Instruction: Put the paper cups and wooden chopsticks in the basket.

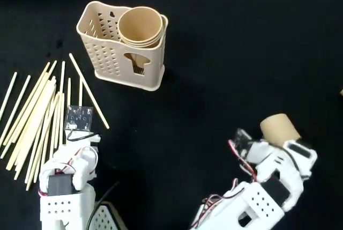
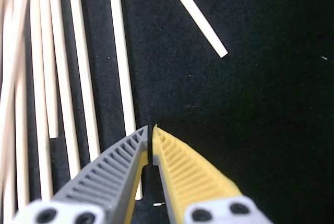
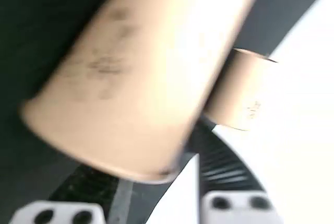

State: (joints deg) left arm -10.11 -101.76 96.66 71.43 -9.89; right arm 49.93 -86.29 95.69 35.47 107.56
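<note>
The beige slotted basket (image 1: 107, 53) stands at the back left with stacked paper cups (image 1: 140, 25) in it. Several wooden chopsticks (image 1: 37, 117) lie spread on the black table at the left. My left gripper (image 2: 151, 130) hovers shut beside the rightmost sticks; one chopstick (image 2: 121, 62) runs under its grey finger, and nothing is between the fingers. At the front right, my right gripper (image 3: 182, 151) is shut on a paper cup (image 3: 141, 72) lying sideways, seen from above as the paper cup (image 1: 280, 127). A second paper cup (image 3: 242, 96) lies beyond it.
The left arm's body (image 1: 64, 187) sits at the front left and the right arm's body (image 1: 257, 198) at the front right. Bare black table (image 1: 225, 69) stretches between the basket and the right arm. A small beige object (image 1: 341, 93) shows at the right edge.
</note>
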